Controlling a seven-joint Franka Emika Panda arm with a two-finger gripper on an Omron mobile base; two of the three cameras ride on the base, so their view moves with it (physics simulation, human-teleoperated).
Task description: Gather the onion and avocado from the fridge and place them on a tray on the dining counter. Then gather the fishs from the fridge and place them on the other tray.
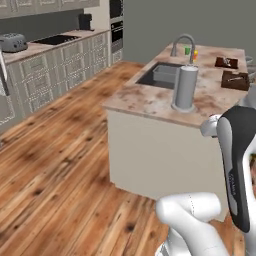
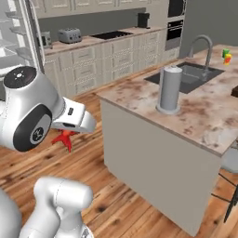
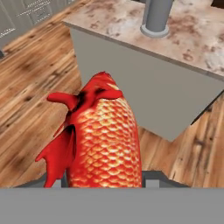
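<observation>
A red-orange scaled fish (image 3: 103, 140) is held between the fingers, its body rising from the bottom of the hand view with fins spread to one side; the fingers are clenched on it. In the right base view a red fin of the fish (image 2: 65, 138) is seen projecting below the white hand, above the wooden floor (image 1: 55, 170), short of the dining counter. The dining counter (image 1: 150, 97), a marbled beige-brown worktop with a dark sink (image 1: 162, 75) and an arched steel faucet (image 1: 182, 45), is recorded ahead of the arm. A grey cylindrical holder (image 1: 185, 87) is set upright near the worktop's near edge. Two brown trays are noted at the far end of the worktop: the nearer tray (image 1: 235, 80) and, just beyond it, a second tray (image 1: 226, 62); what either one holds is too small to be told. A green and a yellow item (image 1: 190, 51) are listed behind the faucet. Against the wall, cream cabinets (image 1: 60, 70) with a toaster (image 1: 12, 42) are entered. Progress is judged as late: the fish stage is under way, one fish is in transit towards the worktop, and its placing on a tray is not yet done. Whether the onion and avocado are delivered cannot be confirmed.
</observation>
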